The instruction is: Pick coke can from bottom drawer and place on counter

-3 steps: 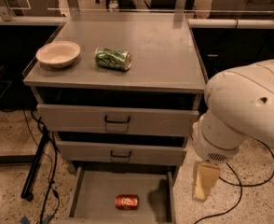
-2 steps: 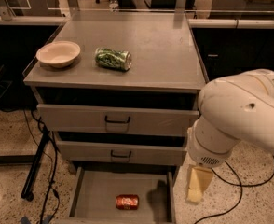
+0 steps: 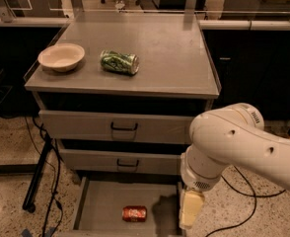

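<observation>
The coke can (image 3: pixel 134 214), red with silver ends, lies on its side on the grey floor of the open bottom drawer (image 3: pixel 103 201), near its middle front. My gripper (image 3: pixel 189 220) hangs from the white arm (image 3: pixel 234 147) at the drawer's right edge, to the right of the can and a little above it, not touching it. The counter (image 3: pixel 160 53) is the flat grey top of the drawer cabinet, above the two closed taller drawers.
A green patterned can (image 3: pixel 119 62) lies on its side on the counter's left part, with a pale bowl (image 3: pixel 61 57) to its left. A black stand leg and cables (image 3: pixel 39 177) lie on the floor left of the cabinet. A cable (image 3: pixel 243 201) trails at the right.
The arm has swung left and lower, bringing the gripper from beside the cabinet to the right edge of the open bottom drawer. The coke can has not moved.
</observation>
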